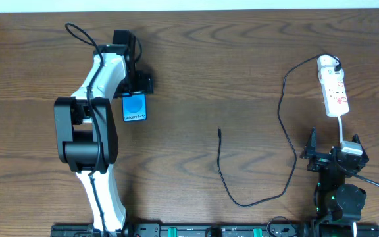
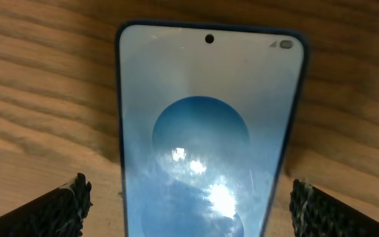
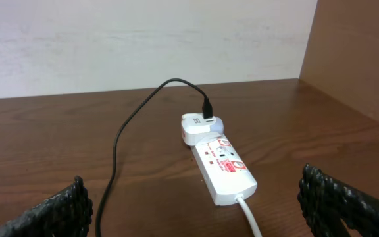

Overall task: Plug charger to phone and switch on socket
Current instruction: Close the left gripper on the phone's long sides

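Overhead, the slim glossy phone point(image 1: 135, 107) is laid far left on the woodgrain table point(image 1: 189, 66), with the thin black charger point(image 1: 283, 112) run from the oblong white socket point(image 1: 333, 85) at right. In the left wrist view, the left gripper point(image 2: 188, 194) is spread wide astride the phone, not touching it. In the right wrist view, the right gripper point(image 3: 193, 191) is held open and empty.

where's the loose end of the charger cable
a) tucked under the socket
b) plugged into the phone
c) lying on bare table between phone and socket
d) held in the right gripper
c: in the overhead view the charger's loose tip lies on bare wood, well apart from the phone and the socket.
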Controlling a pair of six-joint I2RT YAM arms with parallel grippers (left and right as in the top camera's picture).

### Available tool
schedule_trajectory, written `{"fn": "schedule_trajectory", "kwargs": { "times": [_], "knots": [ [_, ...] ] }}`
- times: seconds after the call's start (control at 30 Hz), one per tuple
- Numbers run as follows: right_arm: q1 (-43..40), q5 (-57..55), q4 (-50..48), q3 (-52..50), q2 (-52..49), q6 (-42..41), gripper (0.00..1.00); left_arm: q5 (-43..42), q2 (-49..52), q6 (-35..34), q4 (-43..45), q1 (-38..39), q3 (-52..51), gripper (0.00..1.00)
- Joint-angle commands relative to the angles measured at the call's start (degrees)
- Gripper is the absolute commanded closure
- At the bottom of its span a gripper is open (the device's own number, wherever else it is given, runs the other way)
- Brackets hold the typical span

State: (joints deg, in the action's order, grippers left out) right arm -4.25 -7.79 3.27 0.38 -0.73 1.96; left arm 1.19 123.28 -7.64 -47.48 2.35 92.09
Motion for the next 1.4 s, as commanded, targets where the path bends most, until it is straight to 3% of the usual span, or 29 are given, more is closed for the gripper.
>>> {"fn": "schedule_trajectory", "kwargs": {
  "times": [0.0, 1.37],
  "knots": [
    [0.33, -0.85, 0.20, -0.07, 0.35, 0.46, 0.01, -0.57, 1.16, 0.50, 0.52, -0.02, -1.64, 0.02],
    [0.33, -0.87, 0.20, -0.07, 0.35, 0.46, 0.01, -4.20, 1.18, 2.01, 1.57, -0.02, -3.80, 0.02]
  ]
}}
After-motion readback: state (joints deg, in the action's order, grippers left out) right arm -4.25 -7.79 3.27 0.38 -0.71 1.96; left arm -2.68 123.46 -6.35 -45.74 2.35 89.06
